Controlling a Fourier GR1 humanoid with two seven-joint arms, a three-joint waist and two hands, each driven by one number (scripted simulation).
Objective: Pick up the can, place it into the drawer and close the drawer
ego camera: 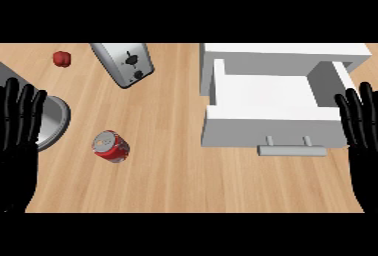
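We see the red can (111,146) standing upright well left of the open white drawer (244,132), and our left hand (18,132) far left of the drawer and our right hand (362,130) at its right side both have straight fingers, holding nothing.

A light wooden desk (170,185) carries a red can (111,146) with a silver top at left of centre. A chrome toaster (125,64) and a small red object (62,58) sit at the far left, with a round metal vessel (53,122) at the left edge. A white drawer (273,132) stands open at right.
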